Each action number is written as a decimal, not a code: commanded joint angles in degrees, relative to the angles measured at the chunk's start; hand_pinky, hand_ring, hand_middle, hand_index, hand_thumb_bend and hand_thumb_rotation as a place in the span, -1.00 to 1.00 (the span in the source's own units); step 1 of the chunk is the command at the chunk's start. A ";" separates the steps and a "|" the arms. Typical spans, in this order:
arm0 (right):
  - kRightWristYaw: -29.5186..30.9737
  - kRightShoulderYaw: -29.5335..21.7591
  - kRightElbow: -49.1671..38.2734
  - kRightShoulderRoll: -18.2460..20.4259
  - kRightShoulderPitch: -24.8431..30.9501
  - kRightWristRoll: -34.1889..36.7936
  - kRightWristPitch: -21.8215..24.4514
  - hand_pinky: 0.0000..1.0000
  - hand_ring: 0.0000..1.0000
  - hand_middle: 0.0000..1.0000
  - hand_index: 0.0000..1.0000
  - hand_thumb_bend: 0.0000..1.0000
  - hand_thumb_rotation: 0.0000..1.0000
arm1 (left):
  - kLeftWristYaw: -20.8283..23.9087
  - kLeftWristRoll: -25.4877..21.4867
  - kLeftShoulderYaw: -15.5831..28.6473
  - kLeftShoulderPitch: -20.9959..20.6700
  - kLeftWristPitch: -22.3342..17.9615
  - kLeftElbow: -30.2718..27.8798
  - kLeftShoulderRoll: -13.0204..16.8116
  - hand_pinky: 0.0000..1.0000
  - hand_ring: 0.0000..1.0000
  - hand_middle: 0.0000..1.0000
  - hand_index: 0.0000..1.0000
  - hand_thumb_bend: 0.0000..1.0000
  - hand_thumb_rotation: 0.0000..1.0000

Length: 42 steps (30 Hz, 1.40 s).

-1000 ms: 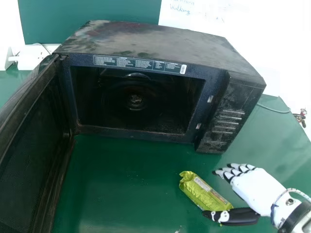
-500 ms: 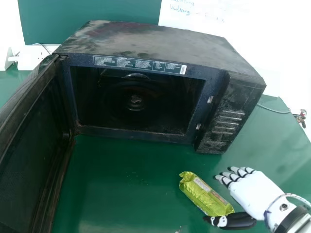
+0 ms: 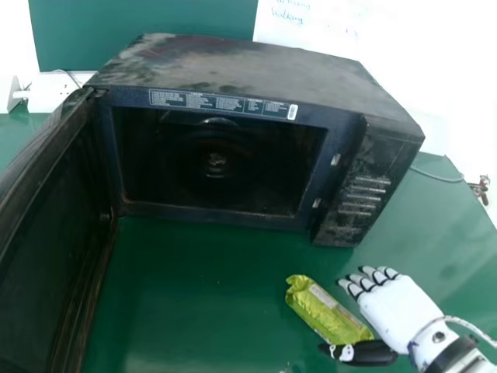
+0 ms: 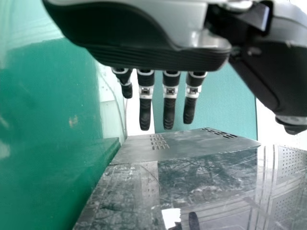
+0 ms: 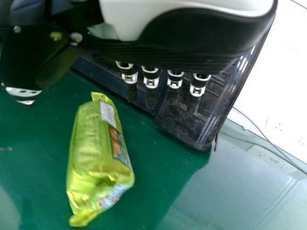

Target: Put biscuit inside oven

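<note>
Green panel (image 3: 147, 35) and white wall (image 3: 396, 54) at the back, glossy green tabletop (image 3: 202, 295) in front, with the oven (image 3: 241, 66) standing on it and its door (image 3: 46, 241) swung wide at the left of the head view.

Just changed: a small shift of the right hand (image 3: 400, 311) toward the near side and slightly leftward in the head view, with the thumb (image 3: 369, 353) now lower at the near end of the biscuit packet (image 3: 322, 311) instead of overlapping it. No visible movement of the packet: lying on the tabletop, in front of the oven's opening and toward its control-panel side. In effect, only a better line-up for a pinch, with nothing carried yet. Right hand apart and empty, with outstretched fingers (image 3: 371, 278) beyond one long side of the packet. Next, probably, closing around it, lifting, then moving to the cavity (image 3: 217, 175); some risk of pushing the slick wrapper away.

Left hand (image 4: 144, 28) also apart and empty, with straight fingers above a slotted casing (image 4: 192, 143), likely the oven's.

Hard to make out: any contact between thumb and wrapper, cannot tell; depth and floor of the cavity, lost in darkness. Cut off: near part of the door and most of the right forearm in the head view.
</note>
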 commanded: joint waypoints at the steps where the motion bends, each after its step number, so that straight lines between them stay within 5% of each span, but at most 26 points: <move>1: -0.87 1.35 1.02 0.73 -0.50 -1.15 0.29 0.89 1.00 0.96 1.00 0.85 0.98 | 0.21 -0.50 -0.01 0.80 -0.01 -0.55 -0.62 0.66 0.59 0.70 0.74 1.00 0.55; 42: -4.13 12.91 9.93 2.53 -3.93 -6.65 5.84 0.90 1.00 0.96 1.00 0.85 0.99 | 0.44 -0.48 -0.04 1.38 0.27 -1.58 -0.52 0.66 0.60 0.69 0.72 0.99 0.47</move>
